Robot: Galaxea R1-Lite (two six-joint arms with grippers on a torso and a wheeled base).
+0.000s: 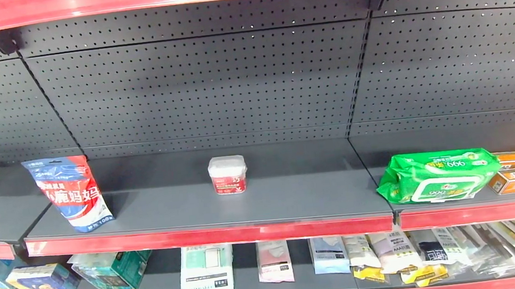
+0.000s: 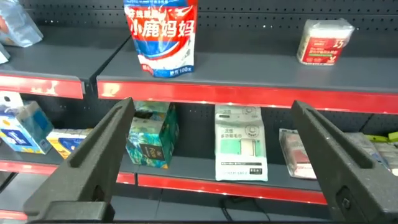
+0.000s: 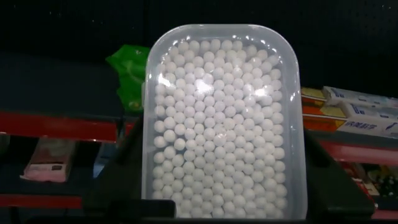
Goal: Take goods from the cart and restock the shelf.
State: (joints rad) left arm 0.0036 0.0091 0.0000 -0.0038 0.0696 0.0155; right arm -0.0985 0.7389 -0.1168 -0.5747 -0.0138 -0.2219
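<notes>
Clear rounded-rectangle plastic tub packed with small white balls [image 3: 224,124] sits pinched between the dark fingers of the right gripper [image 3: 224,162], held in front of the dark grey metal shelf with a red front edge [image 1: 290,193]. The left gripper [image 2: 211,106] is spread wide with nothing in it, facing the shelf. On the shelf stand a blue-and-red pouch [image 1: 71,193], a small white-lidded tub with a red label [image 1: 227,174] mid-shelf, and a flat green wipes pack [image 1: 437,176], all well apart.

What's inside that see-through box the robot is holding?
Lots of little white balls fill the clear box, held in the right gripper. Anything beneath the top layer is covered.
</notes>
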